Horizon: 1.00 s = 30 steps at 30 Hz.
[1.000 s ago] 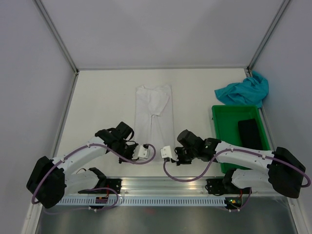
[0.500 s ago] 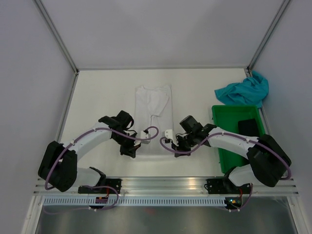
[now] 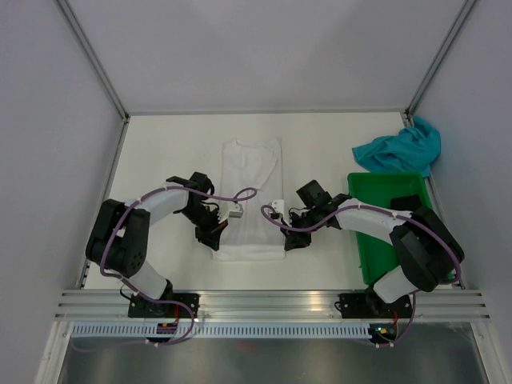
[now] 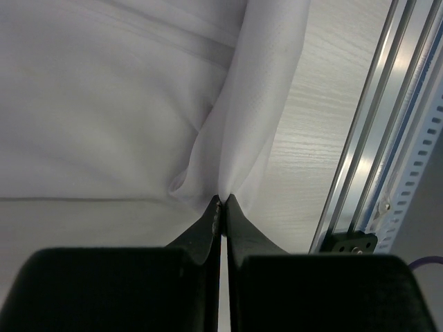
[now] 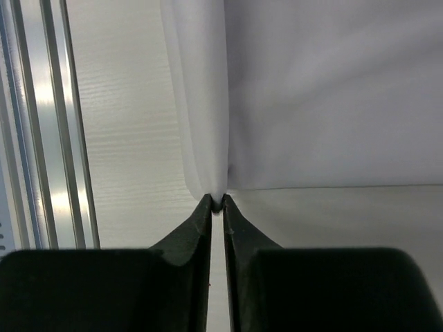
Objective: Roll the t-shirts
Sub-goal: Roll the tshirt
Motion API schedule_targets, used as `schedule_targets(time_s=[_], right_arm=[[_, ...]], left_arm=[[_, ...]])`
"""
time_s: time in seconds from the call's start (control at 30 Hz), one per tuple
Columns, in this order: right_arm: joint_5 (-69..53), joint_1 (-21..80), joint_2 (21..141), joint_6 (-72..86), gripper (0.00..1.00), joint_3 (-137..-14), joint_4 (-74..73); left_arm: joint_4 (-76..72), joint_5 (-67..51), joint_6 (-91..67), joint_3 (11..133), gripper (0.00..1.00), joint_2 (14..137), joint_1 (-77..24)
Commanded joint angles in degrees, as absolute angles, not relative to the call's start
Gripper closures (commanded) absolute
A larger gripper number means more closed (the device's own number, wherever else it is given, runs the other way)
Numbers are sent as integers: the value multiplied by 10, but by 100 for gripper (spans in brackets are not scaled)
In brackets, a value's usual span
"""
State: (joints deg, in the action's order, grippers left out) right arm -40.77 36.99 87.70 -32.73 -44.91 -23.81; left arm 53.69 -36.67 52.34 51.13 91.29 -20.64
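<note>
The white t-shirt lies folded into a long narrow strip in the middle of the table, its near end turned over into a fold. My left gripper is shut on the left edge of that near fold, and the pinched white cloth shows in the left wrist view. My right gripper is shut on the right edge of the same fold, with white cloth between its tips. The teal-blue t-shirt lies crumpled at the far right, untouched.
A green plastic crate stands at the right, holding a black object. An aluminium rail runs along the table's near edge, also in the left wrist view and the right wrist view. Enclosure walls surround the table.
Both grippers have moved away from the near edge towards the middle, carrying the shirt's near end with them. The near end is now turned over and the strip looks shorter.
</note>
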Motion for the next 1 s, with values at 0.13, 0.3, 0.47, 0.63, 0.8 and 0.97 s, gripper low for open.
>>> schedule_targets(time_s=[0.13, 0.3, 0.47, 0.63, 0.8, 0.97], right_arm=[[-433, 346, 827, -245, 46, -444, -157], [-439, 345, 776, -127, 43, -404, -66], [-408, 345, 769, -18, 39, -360, -4], [-405, 344, 774, -2, 37, -361, 1], [-427, 345, 788, 111, 39, -332, 57], [-388, 356, 759, 158, 40, -255, 143]], left_arm=[[535, -396, 526, 539, 96, 938, -198], [533, -396, 526, 540, 94, 947, -198], [526, -395, 514, 544, 91, 955, -197], [523, -401, 508, 545, 90, 953, -197], [524, -403, 506, 541, 89, 941, -191], [524, -405, 510, 538, 89, 934, -186]])
